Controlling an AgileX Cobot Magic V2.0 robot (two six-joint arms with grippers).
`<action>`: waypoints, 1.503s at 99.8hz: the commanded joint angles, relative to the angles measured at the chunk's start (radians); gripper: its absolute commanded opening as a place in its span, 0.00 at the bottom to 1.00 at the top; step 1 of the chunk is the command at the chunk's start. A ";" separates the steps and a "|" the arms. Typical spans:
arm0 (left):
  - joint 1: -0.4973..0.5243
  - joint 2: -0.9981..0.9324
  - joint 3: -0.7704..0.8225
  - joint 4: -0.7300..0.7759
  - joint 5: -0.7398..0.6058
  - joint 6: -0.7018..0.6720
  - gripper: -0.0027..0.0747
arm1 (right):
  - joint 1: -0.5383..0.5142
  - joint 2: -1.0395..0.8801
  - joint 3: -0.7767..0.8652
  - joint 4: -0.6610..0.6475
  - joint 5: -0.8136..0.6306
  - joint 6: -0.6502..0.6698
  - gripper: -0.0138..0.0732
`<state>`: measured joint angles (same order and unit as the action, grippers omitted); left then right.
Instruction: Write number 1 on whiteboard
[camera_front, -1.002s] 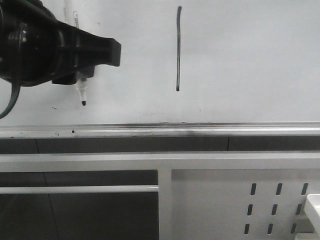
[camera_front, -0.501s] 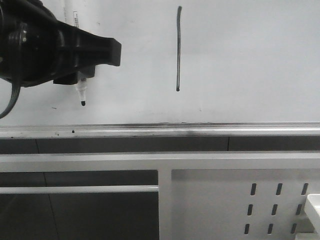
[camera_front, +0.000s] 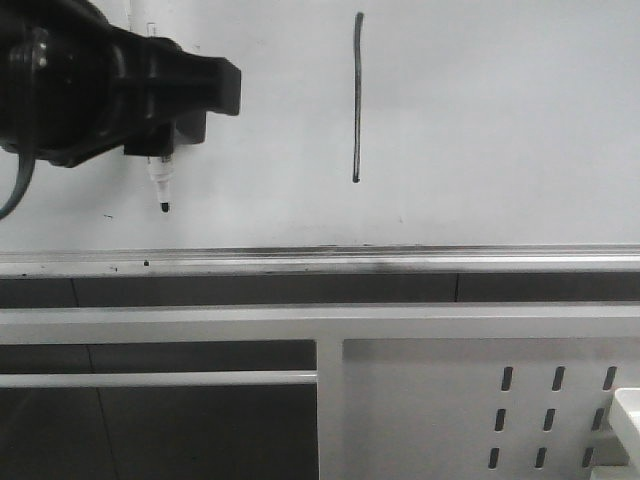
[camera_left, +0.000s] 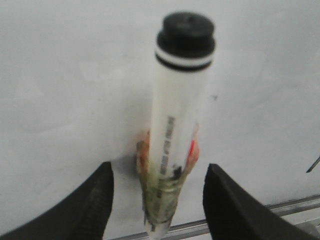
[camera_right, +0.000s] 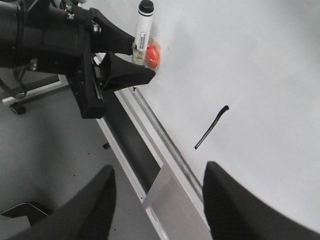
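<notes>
In the front view the left pincer (camera_front: 175, 95) covers most of the marker (camera_front: 160, 180); only its nib end shows below, and whether the nib touches the whiteboard (camera_front: 500, 120) cannot be told. The left arm runs off the picture's left edge. In the left wrist view the print on the marker's barrel (camera_left: 170, 150) is too blurred to read. In the right wrist view the right pincer's fingers (camera_right: 95, 210) are cut by the bottom edge.

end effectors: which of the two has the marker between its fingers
The left end effector, the one beside the whiteboard left of the number 1. The marker stands between its fingers; the right end effector has nothing between its spread fingers.
</notes>
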<state>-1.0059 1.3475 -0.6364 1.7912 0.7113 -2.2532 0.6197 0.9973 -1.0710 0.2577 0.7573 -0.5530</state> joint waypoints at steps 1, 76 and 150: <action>-0.007 -0.047 -0.032 0.045 0.049 0.014 0.53 | -0.007 -0.017 -0.036 0.011 -0.056 -0.004 0.56; -0.100 -0.159 0.011 0.045 -0.018 0.021 0.52 | -0.007 -0.017 -0.036 0.011 -0.042 -0.004 0.56; -0.131 -0.526 0.187 0.045 -0.164 0.174 0.16 | -0.007 -0.131 0.056 0.011 0.052 0.003 0.08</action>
<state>-1.1274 0.8842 -0.4403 1.7935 0.5759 -2.1481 0.6197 0.9250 -1.0359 0.2577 0.8485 -0.5530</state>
